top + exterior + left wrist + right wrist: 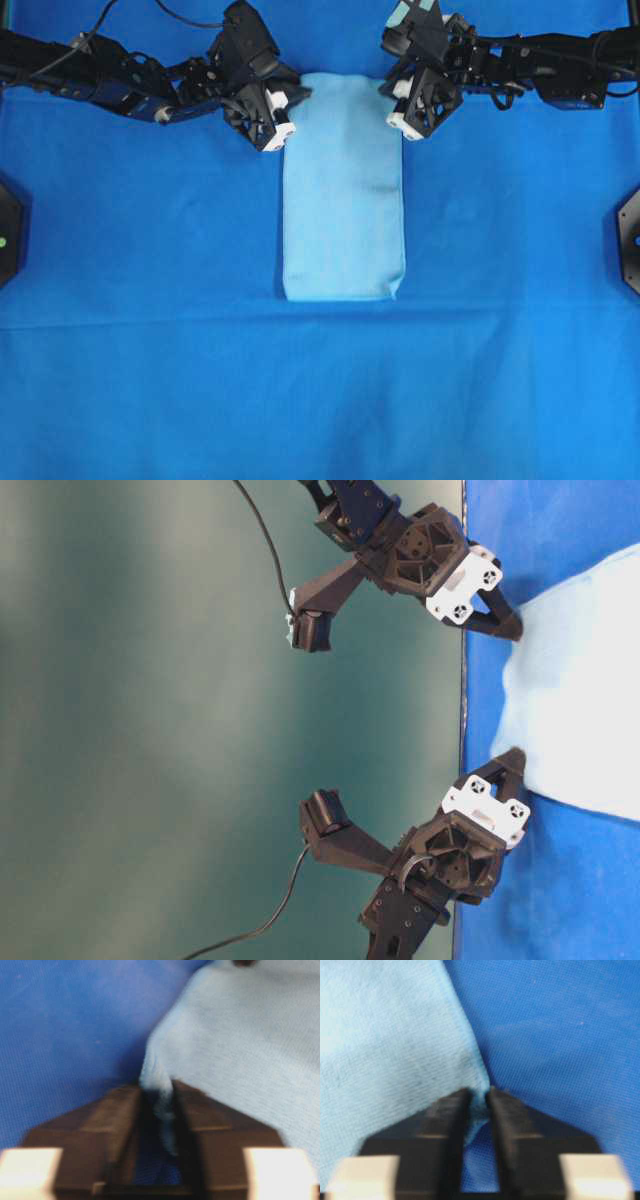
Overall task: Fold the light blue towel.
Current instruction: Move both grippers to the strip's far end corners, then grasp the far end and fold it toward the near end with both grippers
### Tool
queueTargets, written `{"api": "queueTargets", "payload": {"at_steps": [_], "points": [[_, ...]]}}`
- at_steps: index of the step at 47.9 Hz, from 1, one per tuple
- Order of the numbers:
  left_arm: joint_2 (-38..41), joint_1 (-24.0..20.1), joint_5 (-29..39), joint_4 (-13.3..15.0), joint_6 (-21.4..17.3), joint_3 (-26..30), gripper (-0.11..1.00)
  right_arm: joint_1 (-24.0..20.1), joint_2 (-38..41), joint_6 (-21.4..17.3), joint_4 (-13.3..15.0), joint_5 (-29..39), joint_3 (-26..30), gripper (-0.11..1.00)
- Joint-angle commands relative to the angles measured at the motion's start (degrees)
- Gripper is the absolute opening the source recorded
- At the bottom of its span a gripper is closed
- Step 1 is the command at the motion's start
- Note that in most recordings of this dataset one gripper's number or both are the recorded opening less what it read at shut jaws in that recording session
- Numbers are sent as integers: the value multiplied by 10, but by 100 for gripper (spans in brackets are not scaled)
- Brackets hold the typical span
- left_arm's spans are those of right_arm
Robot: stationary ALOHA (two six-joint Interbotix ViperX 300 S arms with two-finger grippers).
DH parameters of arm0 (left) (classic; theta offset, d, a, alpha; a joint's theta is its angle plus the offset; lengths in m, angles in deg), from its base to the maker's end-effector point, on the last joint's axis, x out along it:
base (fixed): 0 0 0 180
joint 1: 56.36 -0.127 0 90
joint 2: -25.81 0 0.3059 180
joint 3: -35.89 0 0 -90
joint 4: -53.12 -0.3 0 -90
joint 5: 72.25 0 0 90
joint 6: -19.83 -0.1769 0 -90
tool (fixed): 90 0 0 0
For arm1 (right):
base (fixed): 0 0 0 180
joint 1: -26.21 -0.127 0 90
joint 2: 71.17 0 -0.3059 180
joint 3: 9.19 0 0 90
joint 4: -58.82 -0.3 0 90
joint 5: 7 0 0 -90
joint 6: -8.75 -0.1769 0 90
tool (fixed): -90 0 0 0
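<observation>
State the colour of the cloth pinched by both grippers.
Pale sky blue: the light blue towel, clearest in the overhead view.

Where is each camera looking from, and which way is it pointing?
Overhead: above the table, facing down; both arms, left gripper, right gripper, light blue towel, dark blue table cloth.
Table-level: low at the table's edge, picture turned sideways; both grippers and the towel's end.
Left wrist: on the left arm, facing along its fingers, which pinch a towel corner.
Right wrist: same on the right; fingers pinch the other corner.
All four show the towel.
</observation>
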Motion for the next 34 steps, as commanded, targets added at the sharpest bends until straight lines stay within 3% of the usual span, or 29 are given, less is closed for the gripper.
{"api": "queueTargets", "payload": {"at_steps": [1, 3, 16, 34], "points": [[-6, -3, 1, 1, -6, 5, 7, 3, -11, 2, 1, 1, 3, 10], [-6, -3, 1, 1, -9, 5, 4, 3, -11, 2, 1, 0, 3, 2], [-19, -1, 1, 1, -13, 7, 4, 3, -19, 1, 1, 1, 6, 2], [-77, -1, 1, 1, -40, 18, 4, 3, -113, 1, 2, 57, 4, 2]]}}
